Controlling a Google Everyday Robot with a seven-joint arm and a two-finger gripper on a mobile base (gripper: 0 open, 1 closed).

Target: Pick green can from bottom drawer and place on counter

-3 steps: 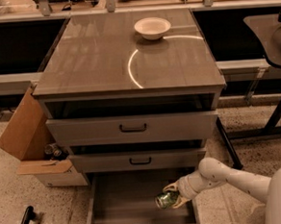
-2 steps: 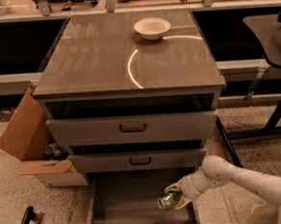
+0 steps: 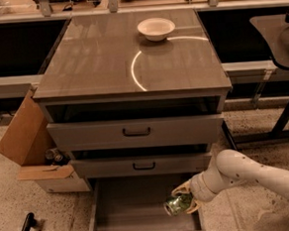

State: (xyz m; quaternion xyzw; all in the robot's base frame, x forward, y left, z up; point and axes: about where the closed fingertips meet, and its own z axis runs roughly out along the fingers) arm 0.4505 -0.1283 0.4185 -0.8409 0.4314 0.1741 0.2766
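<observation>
The green can (image 3: 177,204) is a shiny green can lying tilted on its side in my gripper (image 3: 184,201), held well above the floor of the open bottom drawer (image 3: 126,210) at its right side. My white arm reaches in from the lower right. The gripper's fingers are closed around the can. The counter (image 3: 106,60) is the glossy grey-brown cabinet top above, with a bright curved light reflection.
A white bowl (image 3: 156,28) sits at the back of the counter. Two upper grey drawers (image 3: 136,133) with black handles stand slightly open above the gripper. An open cardboard box (image 3: 30,150) stands left of the cabinet. A black table (image 3: 278,38) stands at the right.
The gripper with the green can has lifted well up and shifted a little within the bottom drawer's right side; the arm has drawn back somewhat to the right.
</observation>
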